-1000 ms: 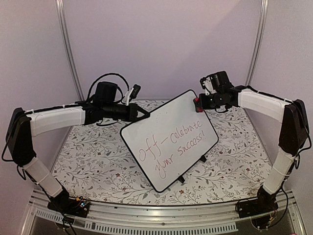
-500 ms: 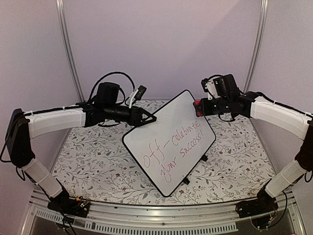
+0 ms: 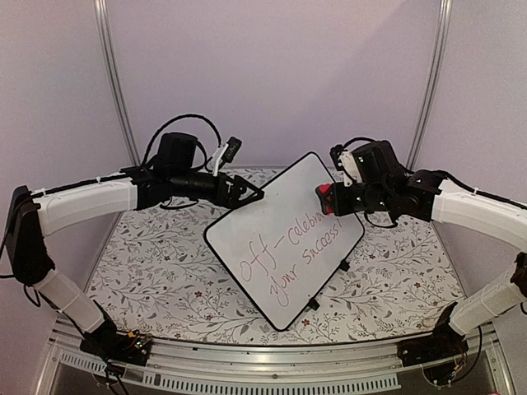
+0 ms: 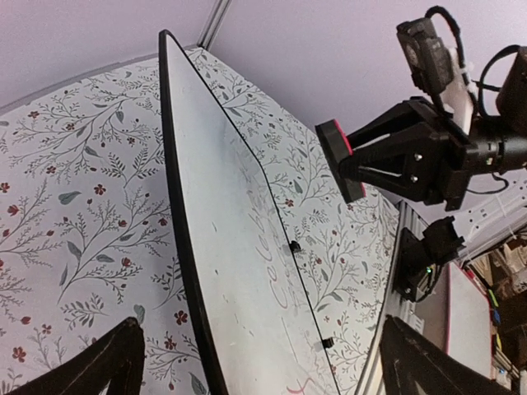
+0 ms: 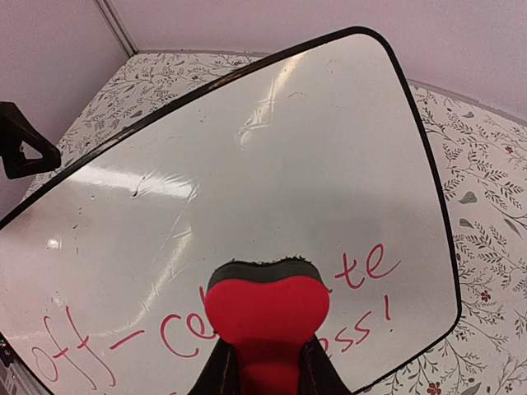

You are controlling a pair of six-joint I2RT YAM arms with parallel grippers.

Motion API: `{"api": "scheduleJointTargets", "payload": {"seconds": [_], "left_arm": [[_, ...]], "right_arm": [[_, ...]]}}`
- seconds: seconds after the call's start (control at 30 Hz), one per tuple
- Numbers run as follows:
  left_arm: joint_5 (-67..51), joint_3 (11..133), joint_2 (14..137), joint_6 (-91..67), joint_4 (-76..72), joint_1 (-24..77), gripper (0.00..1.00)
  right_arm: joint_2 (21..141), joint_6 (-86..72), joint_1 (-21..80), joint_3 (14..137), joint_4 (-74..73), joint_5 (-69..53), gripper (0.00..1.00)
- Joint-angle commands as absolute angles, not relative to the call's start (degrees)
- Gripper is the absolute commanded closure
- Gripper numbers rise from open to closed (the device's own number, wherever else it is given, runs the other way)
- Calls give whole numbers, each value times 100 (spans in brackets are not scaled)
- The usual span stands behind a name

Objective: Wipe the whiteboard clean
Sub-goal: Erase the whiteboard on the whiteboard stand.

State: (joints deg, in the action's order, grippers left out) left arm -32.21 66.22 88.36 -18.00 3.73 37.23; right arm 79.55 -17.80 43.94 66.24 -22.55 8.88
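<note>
1. At the near edge, the two arm bases are bolted to a metal rail (image 3: pixel 272 362), the left one at the near left and the right one at the near right.
2. Beyond the rail, a floral cloth (image 3: pixel 148 263) covers the table.
3. The whiteboard (image 3: pixel 284 239) sits in the middle of the table, turned so that one rounded corner points to the near side. Two small black feet (image 3: pixel 311 304) jut from its near-right edge. In the left wrist view the board is tilted, with its far-left edge raised off the cloth.
4. Red handwriting (image 3: pixel 288 255) runs across the near half of the board. The far half is blank and glossy.
5. The left gripper (image 3: pixel 247 191) reaches in from the left to the board's far-left edge. Its jaws are spread wide and hold nothing. In its own view the fingers (image 4: pixel 99 370) stand on either side of that edge, clear of it.
6. The right gripper (image 3: pixel 336 200) comes in from the right over the board's far-right part. It is clamped on a red eraser (image 5: pixel 265 309) with a dark pad that faces the board. The left wrist view shows a strip of cloth between pad and board, so the two are apart. From the right wrist, the eraser hides the middle of the writing.
7. Farthest off, pale wall panels (image 3: pixel 272 74) with two metal posts close the scene.
</note>
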Motion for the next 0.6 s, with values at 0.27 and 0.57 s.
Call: {"api": "scheduleJointTargets", "payload": {"seconds": [0.27, 0.57], "left_arm": [[-2716, 6263, 7647, -2164, 1062, 3557, 0], [-2459, 5236, 6753, -2334, 1190, 3551, 8]], "right_arm": [[7984, -1454, 5382, 6627, -2270, 1503, 85], [8271, -1517, 5957, 6735, -2315, 1934, 85]]}}
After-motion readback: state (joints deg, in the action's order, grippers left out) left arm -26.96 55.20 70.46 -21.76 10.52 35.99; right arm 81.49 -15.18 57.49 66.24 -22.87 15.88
